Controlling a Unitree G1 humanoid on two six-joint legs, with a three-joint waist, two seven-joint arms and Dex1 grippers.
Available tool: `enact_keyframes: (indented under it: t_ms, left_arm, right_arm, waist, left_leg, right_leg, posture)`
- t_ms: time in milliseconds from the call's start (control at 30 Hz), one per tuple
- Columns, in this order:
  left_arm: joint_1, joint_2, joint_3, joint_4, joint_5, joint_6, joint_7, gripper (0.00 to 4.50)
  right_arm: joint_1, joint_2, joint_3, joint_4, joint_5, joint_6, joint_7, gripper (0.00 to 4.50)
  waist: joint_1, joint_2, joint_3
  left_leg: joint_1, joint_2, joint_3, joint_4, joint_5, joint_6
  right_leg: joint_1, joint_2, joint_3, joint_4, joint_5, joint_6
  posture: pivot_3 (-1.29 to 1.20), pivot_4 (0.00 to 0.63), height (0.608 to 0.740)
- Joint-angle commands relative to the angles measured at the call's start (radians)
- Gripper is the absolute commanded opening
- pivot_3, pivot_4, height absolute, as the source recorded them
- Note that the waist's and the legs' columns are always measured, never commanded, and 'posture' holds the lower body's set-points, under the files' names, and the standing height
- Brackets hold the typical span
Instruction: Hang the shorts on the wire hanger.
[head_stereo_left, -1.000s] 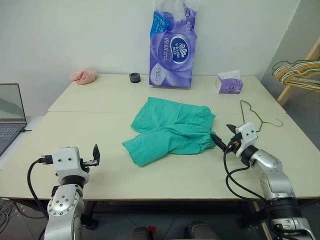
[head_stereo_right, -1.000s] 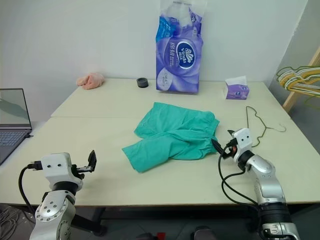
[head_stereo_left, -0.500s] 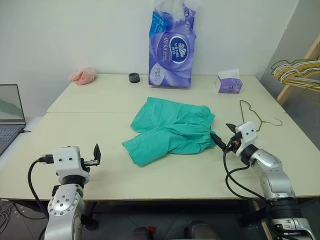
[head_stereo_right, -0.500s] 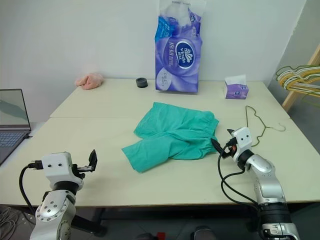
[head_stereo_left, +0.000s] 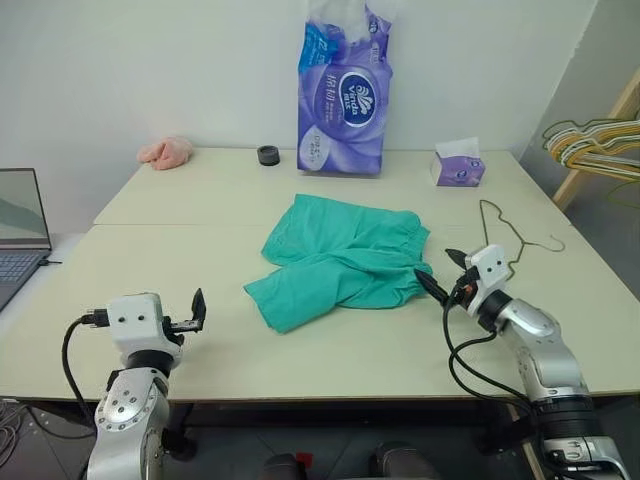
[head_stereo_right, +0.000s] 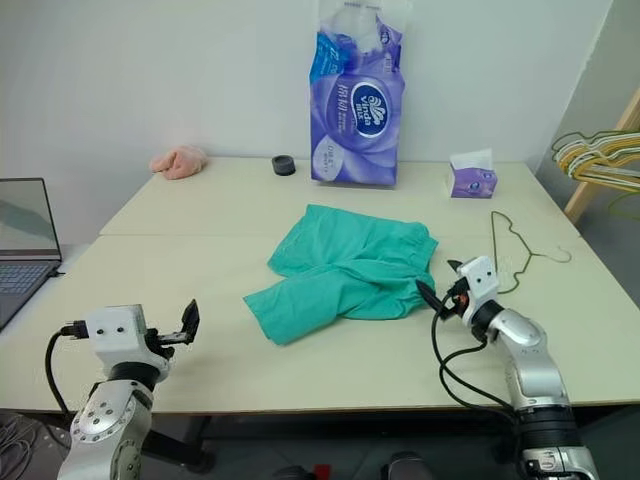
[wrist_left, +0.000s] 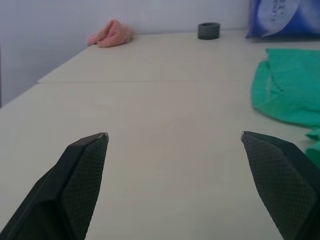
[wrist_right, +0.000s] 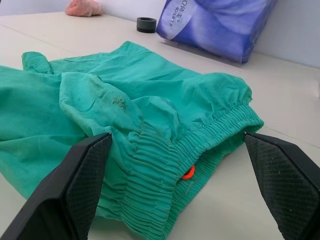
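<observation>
The shorts lie crumpled mid-counter, waistband toward the right gripper, whose jaws are spread wide just beside the elastic edge, grasping nothing. The hanger lies flat on the counter beyond that gripper. The left gripper hovers near the counter's front edge, well apart from the shorts, jaws released.

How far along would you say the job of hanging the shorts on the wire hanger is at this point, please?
Nothing looks done yet: the shorts lie crumpled on the table, apart from the wire hanger, which lies flat. In hand: the open right hand is at the waistband edge, not gripping. The left hand hovers open. Grasping, lifting and hanging remain.
</observation>
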Motion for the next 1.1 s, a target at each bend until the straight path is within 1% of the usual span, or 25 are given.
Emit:
enact_keyframes:
  t_ms: [33, 133, 267, 367, 433, 600, 767, 867, 967, 1100]
  left_arm:
    - [-0.035, 0.023, -0.005, -0.043, -0.022, 0.002, -0.022, 4.50]
    - [-0.072, 0.040, -0.018, -0.037, -0.044, 0.047, -0.036, 4.50]
    - [-0.160, 0.069, -0.043, -0.020, -0.126, 0.183, -0.075, 4.50]
    - [-0.230, 0.087, -0.054, 0.013, -0.183, 0.266, -0.109, 4.50]
    - [-0.273, 0.098, -0.061, 0.050, -0.200, 0.301, -0.125, 4.50]
    - [-0.345, 0.143, -0.118, 0.141, -0.220, 0.393, -0.189, 4.50]
    - [-0.395, 0.201, -0.195, 0.233, -0.218, 0.502, -0.259, 4.50]
    - [-0.399, 0.225, -0.219, 0.235, -0.235, 0.525, -0.313, 4.50]
    - [-0.401, 0.238, -0.236, 0.226, -0.231, 0.514, -0.344, 3.87]
    - [-0.399, 0.236, -0.244, 0.199, -0.231, 0.498, -0.363, 2.74]
  right_arm:
    - [-0.003, -0.030, -0.001, -0.080, 0.030, -0.007, 0.056, 4.48]
    - [0.012, -0.080, 0.023, -0.154, 0.067, 0.032, 0.157, 4.48]
    - [0.024, -0.251, 0.085, -0.339, 0.185, 0.199, 0.388, 4.48]
    - [-0.011, -0.337, 0.115, -0.429, 0.216, 0.256, 0.465, 4.48]
    - [-0.039, -0.353, 0.133, -0.459, 0.219, 0.270, 0.478, 4.48]
    - [-0.077, -0.342, 0.153, -0.488, 0.216, 0.273, 0.481, 4.48]
    - [-0.070, -0.355, 0.151, -0.492, 0.207, 0.248, 0.500, 4.48]
    - [-0.050, -0.363, 0.138, -0.474, 0.199, 0.221, 0.516, 4.48]
    - [-0.035, -0.368, 0.133, -0.460, 0.189, 0.197, 0.520, 4.50]
    - [-0.027, -0.370, 0.133, -0.444, 0.180, 0.175, 0.520, 4.50]
  waist:
    - [-0.002, 0.000, 0.000]
    - [-0.003, 0.000, 0.001]
    - [-0.003, 0.002, 0.003]
    - [-0.007, 0.001, 0.004]
    - [-0.014, 0.001, 0.005]
    - [-0.034, -0.001, 0.007]
    - [-0.044, -0.002, 0.011]
    - [-0.054, -0.002, 0.015]
    - [-0.058, -0.001, 0.017]
    - [-0.058, 0.000, 0.018]
  left_leg:
    - [0.000, 0.000, 0.000, 0.000, 0.000, 0.000]
    - [0.000, 0.000, 0.000, 0.000, 0.000, 0.000]
    - [0.000, 0.000, 0.000, 0.000, 0.000, 0.000]
    - [0.000, 0.000, -0.001, 0.000, 0.000, 0.000]
    - [0.000, 0.000, -0.001, 0.000, 0.000, 0.000]
    - [0.000, -0.002, -0.002, 0.000, 0.000, 0.000]
    - [-0.001, -0.001, -0.003, 0.000, -0.001, -0.001]
    - [-0.001, 0.000, -0.003, 0.000, -0.001, -0.001]
    - [-0.001, 0.000, -0.003, 0.000, -0.001, -0.002]
    - [-0.001, 0.000, -0.003, 0.000, -0.001, -0.002]
  right_leg:
    - [0.000, 0.000, 0.000, 0.000, 0.000, 0.000]
    - [0.000, 0.000, 0.000, 0.000, -0.002, 0.003]
    - [0.000, 0.000, 0.000, 0.000, -0.002, 0.005]
    - [0.000, 0.001, 0.000, -0.001, -0.002, 0.005]
    - [0.000, 0.001, -0.001, -0.001, -0.002, 0.005]
    - [0.000, 0.005, -0.001, 0.000, -0.002, 0.005]
    - [-0.001, 0.005, -0.001, -0.001, -0.002, 0.005]
    - [-0.001, 0.004, -0.001, -0.002, -0.003, 0.005]
    - [-0.001, 0.002, 0.000, -0.002, -0.003, 0.006]
    - [-0.001, 0.002, 0.000, -0.002, -0.003, 0.006]
  posture:
    - [-0.09, 0.025, 0.740]
    - [-0.12, 0.027, 0.740]
    - [-0.13, 0.028, 0.740]
    - [-0.14, 0.028, 0.740]
    - [-0.15, 0.029, 0.740]
    - [-0.16, 0.032, 0.740]
    - [-0.18, 0.041, 0.740]
    - [-0.18, 0.044, 0.740]
    - [-0.19, 0.047, 0.740]
    - [-0.19, 0.048, 0.740]
